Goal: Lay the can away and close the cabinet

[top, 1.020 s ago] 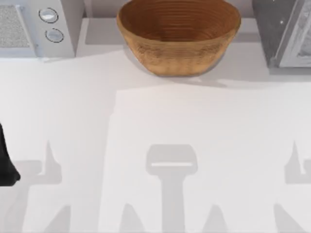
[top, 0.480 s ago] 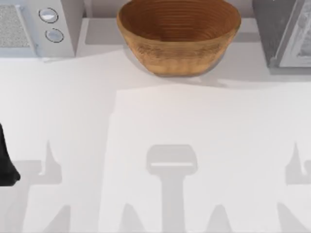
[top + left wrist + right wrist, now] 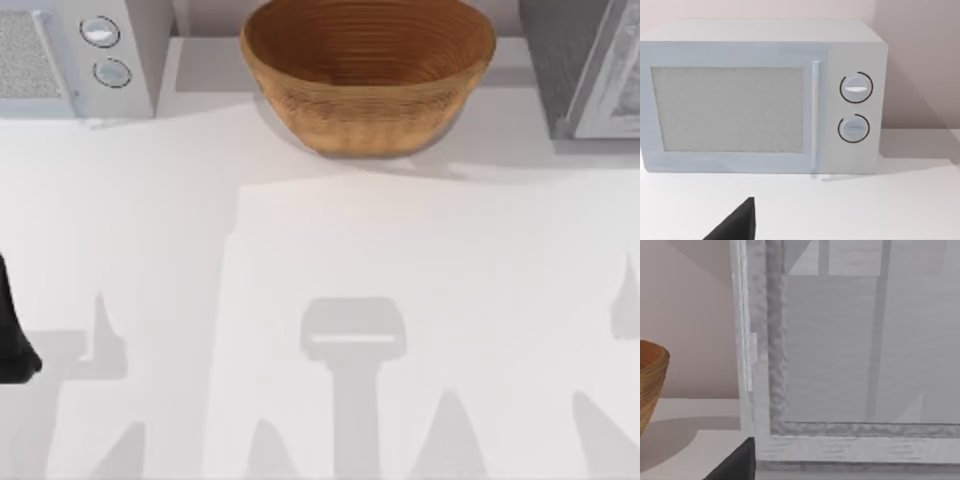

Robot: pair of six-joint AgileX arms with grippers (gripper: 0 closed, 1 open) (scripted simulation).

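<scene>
At the table's far right, the cabinet [image 3: 585,70] faces the right gripper [image 3: 737,462], its finger spread indiscernible; a square, steady push should seat the door. Can's whereabouts unclear.

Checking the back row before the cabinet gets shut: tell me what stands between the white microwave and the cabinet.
In the top view, the woven bowl stands between the microwave at far left and the cabinet at far right, apart from both, with bare table on either side.
</scene>
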